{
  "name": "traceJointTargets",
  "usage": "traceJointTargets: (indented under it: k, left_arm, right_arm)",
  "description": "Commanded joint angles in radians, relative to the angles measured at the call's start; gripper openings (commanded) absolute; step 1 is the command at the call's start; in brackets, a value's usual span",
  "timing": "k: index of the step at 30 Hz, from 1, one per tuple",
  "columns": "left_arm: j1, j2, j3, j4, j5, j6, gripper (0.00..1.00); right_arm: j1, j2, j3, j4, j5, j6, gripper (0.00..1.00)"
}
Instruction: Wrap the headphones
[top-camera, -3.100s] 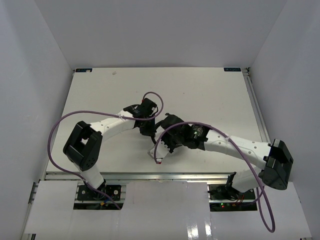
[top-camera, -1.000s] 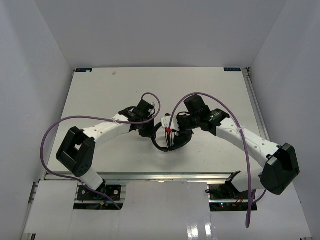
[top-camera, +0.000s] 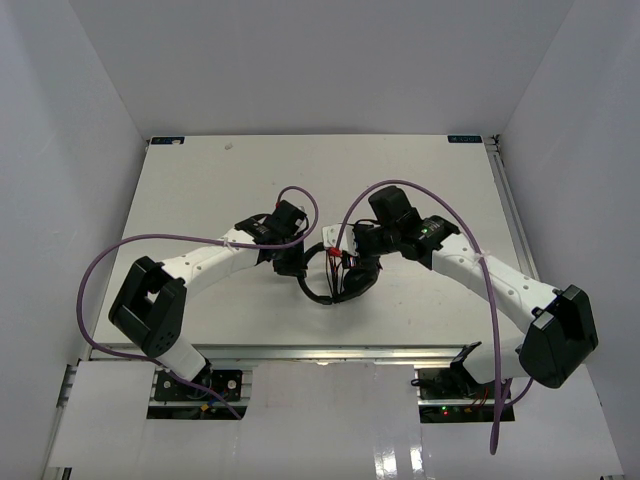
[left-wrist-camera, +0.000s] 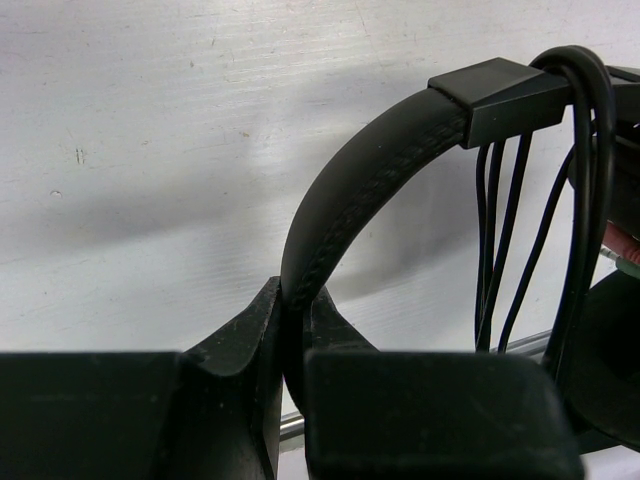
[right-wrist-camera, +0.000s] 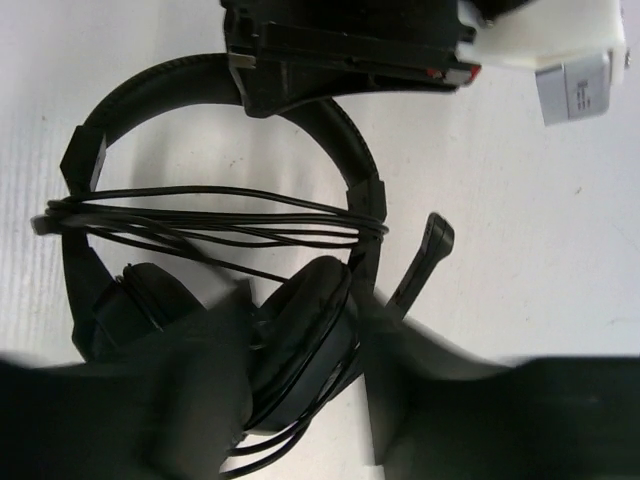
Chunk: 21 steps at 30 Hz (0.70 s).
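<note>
Headphones (top-camera: 335, 275) are lying near the middle of the white table (top-camera: 200, 190), between 2 robot arms that are reaching in from either side. The left gripper (left-wrist-camera: 295, 330) is clamping tight on the headband (left-wrist-camera: 370, 180), pinching the thin band between its 2 black fingers. The right gripper (right-wrist-camera: 300, 390) is hovering with its jaws parted on either side of 1 earcup (right-wrist-camera: 300, 310); blur is hiding whether the fingers are touching the padding. The cord (right-wrist-camera: 220, 215) is running in several near-parallel turns across the gap between the 2 side arms of the headband, with a loose loop trailing under the earcups, so the wrapping appears to be well along. Doing this step well probably means the left grip holding the frame steady while the right gripper takes the slack low down and lays it flat beside the existing turns, without dragging them off the slider blocks. The headband is looking like a slim matte arc with a faint stitched grain, the earcups are round, soft and padded, and the cord is thin, glossy and springy. A short stiff microphone boom (right-wrist-camera: 420, 260) is sticking out beside 1 earcup.
</note>
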Motion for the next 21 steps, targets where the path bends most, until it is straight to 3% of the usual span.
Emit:
traceJointTargets:
  k: [1, 7, 15, 16, 19, 21]
  left_arm:
    - [-0.003, -0.023, 0.028, 0.023, 0.041, -0.004, 0.0]
    - [-0.001, -0.027, 0.034, 0.023, 0.053, 0.0, 0.0]
    - [-0.003, -0.063, 0.032, 0.017, 0.035, -0.003, 0.0]
    - [-0.003, -0.067, 0.033, 0.013, 0.034, -0.003, 0.0]
    - [-0.001, -0.068, 0.037, 0.001, 0.025, 0.002, 0.0]
    - [-0.003, -0.063, 0.037, 0.0, 0.019, 0.002, 0.0]
  right_arm:
    - [-0.004, 0.005, 0.036, -0.052, -0.097, -0.033, 0.28]
    - [-0.003, 0.012, 0.025, -0.037, -0.078, -0.033, 0.11]
    - [-0.004, 0.024, -0.032, 0.063, 0.044, 0.016, 0.08]
    - [-0.004, 0.024, -0.042, 0.062, 0.055, 0.01, 0.1]
    - [-0.003, 0.016, -0.067, 0.063, 0.081, -0.004, 0.34]
    - [-0.003, 0.01, -0.07, 0.061, 0.081, -0.009, 0.43]
